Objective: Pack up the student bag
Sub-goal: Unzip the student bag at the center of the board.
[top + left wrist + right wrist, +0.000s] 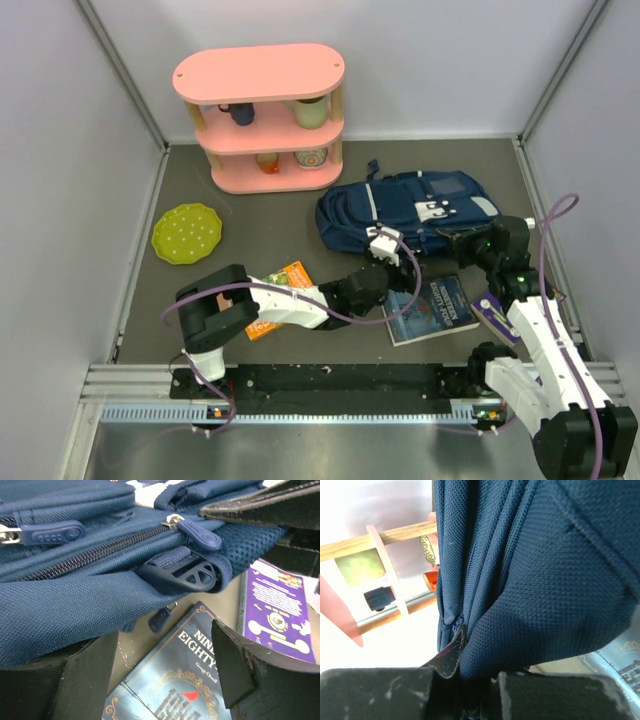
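The student bag [410,210], navy blue with white patches, lies flat at the back right of the table. My left gripper [385,247] hovers at the bag's near edge, open, with nothing between its fingers [240,670]. Below it lies a dark blue book [175,685]. In the left wrist view the student bag [75,595] shows a closed zip, its pull [200,532] and a black buckle [182,575]. My right gripper [472,242] is at the bag's near right corner, shut [470,685] on a fold of the student bag's fabric [545,590].
A pink three-tier shelf [262,115] with cups stands at the back. A green plate [187,233] lies at the left. An orange book [280,295] sits under my left arm, the dark blue book [432,310] lies in front of the bag, and a purple booklet [495,310] beside it.
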